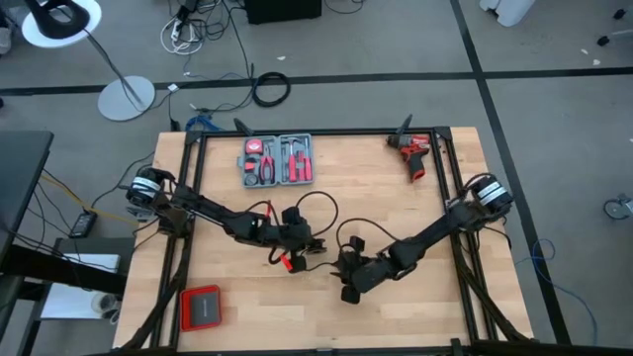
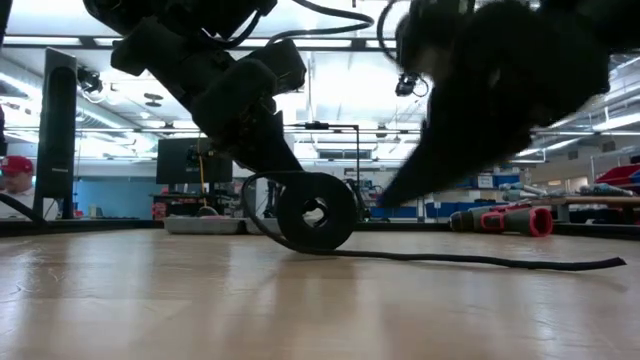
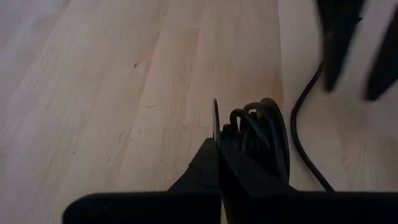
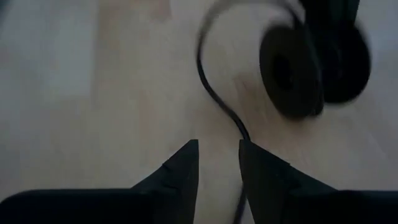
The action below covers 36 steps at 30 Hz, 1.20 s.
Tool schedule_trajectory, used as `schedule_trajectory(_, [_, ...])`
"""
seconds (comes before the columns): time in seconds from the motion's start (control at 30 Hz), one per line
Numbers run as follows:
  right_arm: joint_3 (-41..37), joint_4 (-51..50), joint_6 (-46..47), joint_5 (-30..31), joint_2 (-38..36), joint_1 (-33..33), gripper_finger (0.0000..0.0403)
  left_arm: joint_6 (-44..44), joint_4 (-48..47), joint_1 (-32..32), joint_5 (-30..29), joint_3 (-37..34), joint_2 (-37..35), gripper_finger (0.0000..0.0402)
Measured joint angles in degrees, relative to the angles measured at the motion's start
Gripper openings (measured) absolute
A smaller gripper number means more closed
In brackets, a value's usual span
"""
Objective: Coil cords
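Gripping a wound bundle of the black cord (image 3: pixel 261 134), our left tool (image 1: pixel 297 240) is clamped shut mid-bench. Our right tool (image 4: pixel 219 163) hovers just beside it, its two fingers parted and holding nothing, with the cord's loose tail (image 4: pixel 214 93) running straight ahead from between them toward the coil. In the low view that tail (image 2: pixel 480 260) lies flat along the wooden bench (image 1: pixel 376 198), stretching away from the coil, so we judge the right arm better placed to gather it.

Tool case (image 1: pixel 278 160) at table's (image 1: pixel 396 213) back edge, drill (image 1: pixel 413 154) to its right. Cable (image 1: pixel 318 214) mid-table, between both grippers. Small box (image 1: pixel 202 308) front left.
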Motion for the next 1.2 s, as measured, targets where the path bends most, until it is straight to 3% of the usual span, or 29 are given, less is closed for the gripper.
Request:
schedule_trajectory(0.23, [0.02, 7.83, -0.83, 2.05, 2.94, 0.19, 0.0114, -0.08, 2.25, -0.28, -0.24, 0.11, 0.0, 0.0])
schedule_trajectory(0.5, [-0.02, 9.48, -4.49, 4.53, 2.41, 0.16, 0.0114, 2.16, 0.64, -0.28, -1.67, 4.82, -0.07, 0.0])
schedule_trajectory(0.83, [0.0, 1.14, -9.33, 17.92, -5.21, 2.32, 0.0114, 8.62, -4.8, -0.33, -9.05, 12.19, -0.11, 0.0])
schedule_trajectory(1.2, [-0.02, -5.55, -8.7, 21.62, -7.23, 3.66, 0.0113, 15.36, -5.8, -0.33, -14.48, 17.47, -6.56, 0.0])
